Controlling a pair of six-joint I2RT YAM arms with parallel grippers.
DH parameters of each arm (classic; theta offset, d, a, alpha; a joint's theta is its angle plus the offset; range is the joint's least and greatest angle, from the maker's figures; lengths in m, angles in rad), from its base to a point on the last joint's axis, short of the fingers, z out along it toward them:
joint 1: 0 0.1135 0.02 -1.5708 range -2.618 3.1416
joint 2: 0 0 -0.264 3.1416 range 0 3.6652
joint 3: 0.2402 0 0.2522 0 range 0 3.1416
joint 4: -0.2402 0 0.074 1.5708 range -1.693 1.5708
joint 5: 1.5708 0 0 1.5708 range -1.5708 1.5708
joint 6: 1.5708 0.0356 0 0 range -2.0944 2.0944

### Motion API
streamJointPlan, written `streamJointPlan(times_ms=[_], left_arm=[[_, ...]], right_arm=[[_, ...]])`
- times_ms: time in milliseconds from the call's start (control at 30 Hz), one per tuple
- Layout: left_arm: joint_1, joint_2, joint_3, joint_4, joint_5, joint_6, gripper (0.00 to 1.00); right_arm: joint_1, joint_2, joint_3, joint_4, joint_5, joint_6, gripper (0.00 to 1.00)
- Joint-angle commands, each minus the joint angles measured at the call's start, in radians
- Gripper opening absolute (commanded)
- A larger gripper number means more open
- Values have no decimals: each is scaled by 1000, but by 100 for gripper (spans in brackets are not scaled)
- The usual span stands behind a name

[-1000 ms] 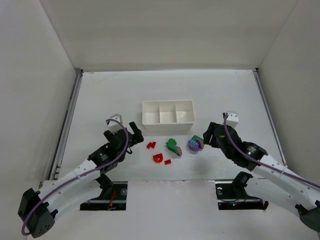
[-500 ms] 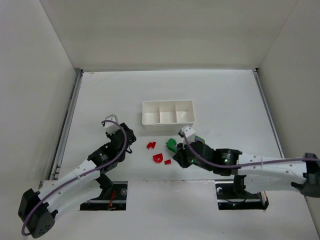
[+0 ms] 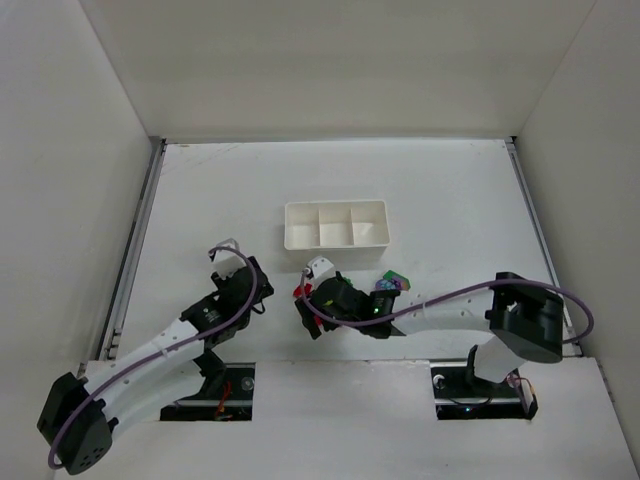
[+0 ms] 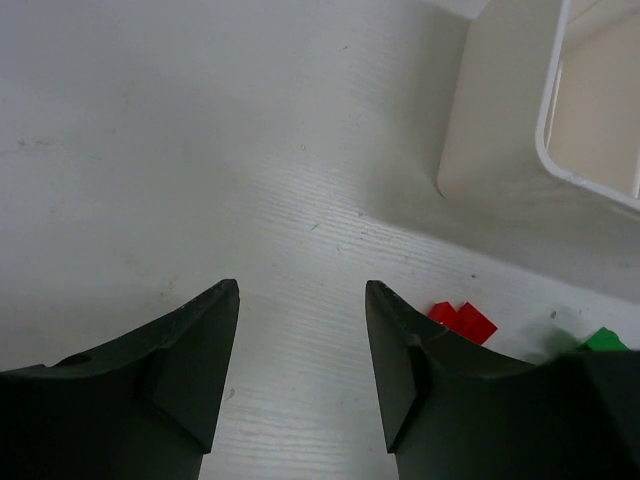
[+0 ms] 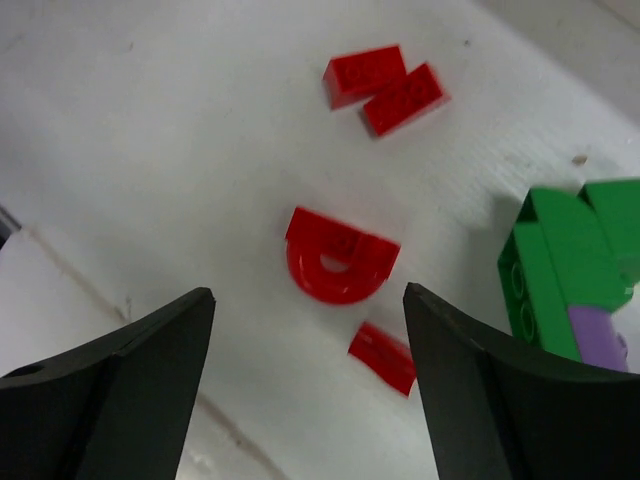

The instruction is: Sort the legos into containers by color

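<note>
Sorted none yet: white three-compartment plastic tray [image 3: 335,241] empty; small red, green, purple plastic legos [image 5: 340,268] loose by near edge of bench [image 3: 450,200]; left claw [image 4: 300,300], right claw [image 5: 308,295] apart, empty.

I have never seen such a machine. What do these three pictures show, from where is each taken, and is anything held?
These are two robot arms at a white table. One picture looks down from above. The other two come from a camera on each wrist, so each shows its own claw. The left claw is open and empty. The white tray has three compartments, and all look empty. The right claw is also open, over a red arch and near two red bricks. Beside them lies a green piece. Nothing is held.
</note>
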Motion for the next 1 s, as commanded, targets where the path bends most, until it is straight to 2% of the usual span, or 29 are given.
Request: streamJointPlan(times_ms=[0,200,467,533,567,633,800,967], left_arm=[[-5,-43,-26,10,24,12,52],[32,-40,-49,57,121,17,57],[76,-34,-84,117,142,14,57],[85,-34,-93,139,158,14,58],[88,-31,-95,150,168,17,58],[93,-16,-98,166,184,23,58],[88,17,-98,200,193,34,60],[53,44,-90,243,194,51,66]], right_arm=[[-35,52,67,94,-12,-40,85],[-48,100,92,79,16,-49,85],[-50,158,89,87,17,2,71],[-50,169,86,90,28,6,70],[-50,172,82,93,31,8,67],[-50,169,76,94,34,8,55],[-50,47,67,119,54,-4,43],[-97,-122,72,113,21,-26,43]])
